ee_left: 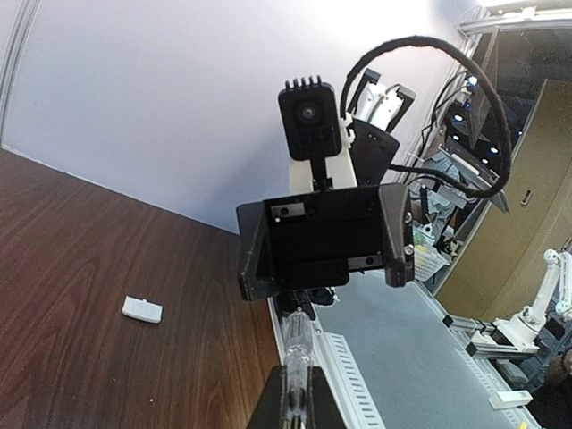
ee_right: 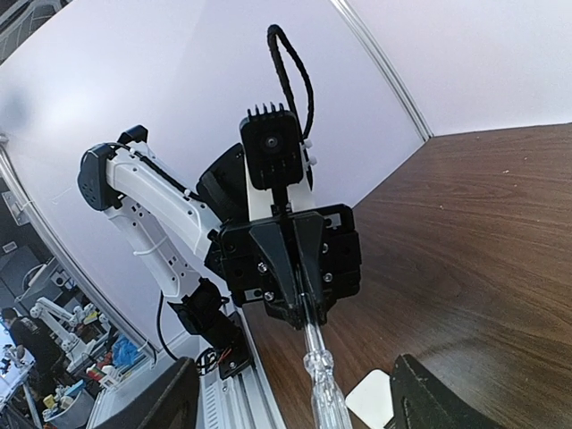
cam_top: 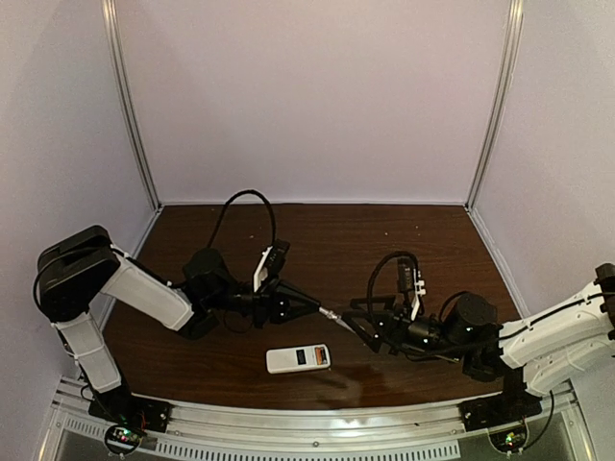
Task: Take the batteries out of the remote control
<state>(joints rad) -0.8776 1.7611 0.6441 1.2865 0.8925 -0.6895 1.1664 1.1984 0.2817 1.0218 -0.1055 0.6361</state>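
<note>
Dark table [cam_top: 404, 240] holds remote control [cam_top: 298, 358] — batteries [cam_top: 321, 357] an orange blur.

The right pincer [ee_left: 326, 246] fills the middle of the view and faces the lens, its two black jaws spread wide apart. Directly above it sits its wrist camera [ee_left: 310, 121], and a black cable [ee_left: 447, 55] arches over its upper side. Below it, a screwdriver [ee_left: 297, 350] with a clear handle reaches up from the bottom edge, its far end just under the gap between those jaws. The left pincer [ee_left: 295, 400] is clamped around the screwdriver at the bottom edge. A small flat white piece [ee_left: 143, 309] lies on the brown desk [ee_left: 80, 241], well apart from the right pincer, lower and to the picture's left. A ribbed metal rail [ee_left: 344, 380] edges the desk just below the right pincer.
</note>
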